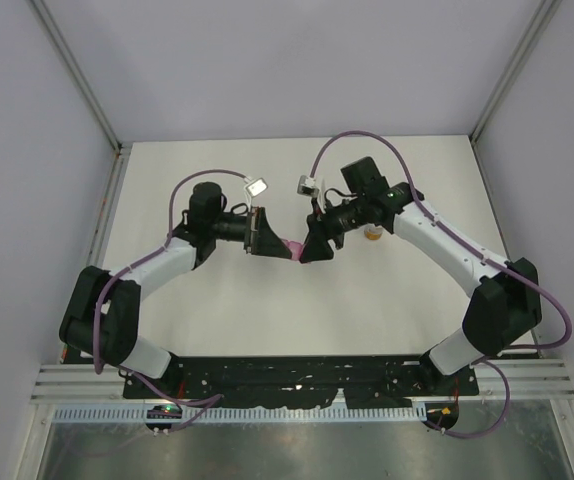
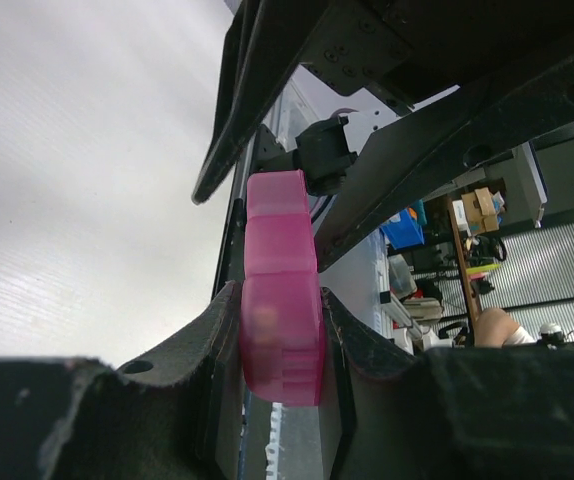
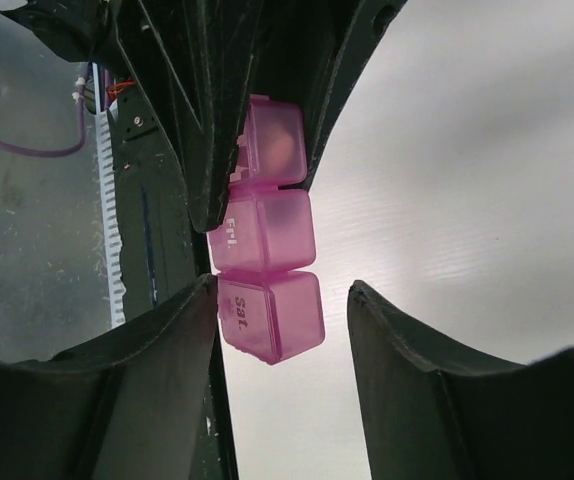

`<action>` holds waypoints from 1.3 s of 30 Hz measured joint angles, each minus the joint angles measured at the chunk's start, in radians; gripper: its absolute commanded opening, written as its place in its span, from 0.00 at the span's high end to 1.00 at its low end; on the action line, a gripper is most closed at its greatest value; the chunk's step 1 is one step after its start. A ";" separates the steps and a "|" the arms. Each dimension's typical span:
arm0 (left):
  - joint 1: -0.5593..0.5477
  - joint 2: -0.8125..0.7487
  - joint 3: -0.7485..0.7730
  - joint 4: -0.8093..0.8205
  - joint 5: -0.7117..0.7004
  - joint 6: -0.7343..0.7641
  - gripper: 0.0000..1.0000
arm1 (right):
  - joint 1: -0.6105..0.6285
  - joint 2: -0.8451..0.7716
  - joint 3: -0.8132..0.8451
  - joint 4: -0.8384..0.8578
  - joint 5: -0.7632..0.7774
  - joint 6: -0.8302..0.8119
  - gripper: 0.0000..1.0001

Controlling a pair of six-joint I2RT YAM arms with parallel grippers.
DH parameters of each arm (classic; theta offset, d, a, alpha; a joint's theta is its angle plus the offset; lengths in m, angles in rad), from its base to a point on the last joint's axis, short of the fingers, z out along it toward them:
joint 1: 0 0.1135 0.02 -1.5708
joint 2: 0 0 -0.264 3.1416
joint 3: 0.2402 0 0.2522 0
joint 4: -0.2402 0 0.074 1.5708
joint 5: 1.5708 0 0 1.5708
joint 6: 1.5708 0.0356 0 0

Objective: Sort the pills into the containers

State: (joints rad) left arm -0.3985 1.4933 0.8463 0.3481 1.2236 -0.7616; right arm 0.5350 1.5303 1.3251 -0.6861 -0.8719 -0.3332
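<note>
**Two grippers at one pink pill box**

Two arms reach in from the near edge and meet over the middle of the white tabletop (image 1: 217,310). On the left, the left gripper (image 1: 270,240) points right. Its wrist view shows both fingers pressed flat against opposite sides of the pill box (image 2: 282,330), with no gap on either side, so it is clamped firmly on the box. It grips one end compartment, and the rest of the strip sticks out past the fingertips toward the other arm. A pale blur shows through the wall of the gripped compartment, and we cannot tell what it is.

The pill box is a translucent bright-pink strip, and we count three joined square compartments in the right wrist view. The middle one is marked "Fri" and the nearest one "Sat". From overhead only a sliver of pink shows between the two sets of fingers.

Further right, the right gripper (image 1: 307,250) straddles the "Sat" end with its jaws partly open. One finger lies against or just beside that compartment, while the other stands clear with bare tabletop showing in the gap. It is not holding the box.

Behind the right arm's wrist, a small white bottle (image 1: 372,236) with an orange label stands on the tabletop, mostly hidden.
</note>
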 measured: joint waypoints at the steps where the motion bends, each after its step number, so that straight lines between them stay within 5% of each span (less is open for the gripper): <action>1: 0.000 0.000 -0.002 0.000 -0.001 0.000 1.00 | 0.000 0.006 0.000 0.000 -0.013 0.001 0.47; 14: 0.000 0.000 -0.011 0.018 0.003 -0.012 1.00 | -0.006 0.020 -0.002 -0.008 -0.088 -0.004 0.76; 17: 0.000 0.000 -0.013 0.022 0.006 -0.012 1.00 | -0.006 0.020 -0.003 -0.008 -0.092 -0.004 0.72; 20: 0.000 0.000 -0.014 0.023 0.008 -0.011 1.00 | -0.006 0.020 -0.003 -0.011 -0.093 -0.004 0.50; 26: 0.000 0.000 -0.015 0.029 0.007 -0.016 1.00 | -0.006 0.027 -0.003 -0.020 -0.096 -0.008 0.32; 29: -0.002 0.000 -0.015 0.030 0.008 -0.016 1.00 | -0.006 0.035 -0.003 -0.027 -0.097 -0.013 0.32; 39: -0.020 -0.019 -0.018 0.030 0.003 0.014 1.00 | -0.006 0.072 0.006 -0.080 -0.168 -0.035 0.59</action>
State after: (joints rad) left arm -0.4187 1.4738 0.8280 0.3779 1.2263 -0.7479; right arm 0.5293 1.6020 1.3308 -0.7666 -1.0397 -0.3679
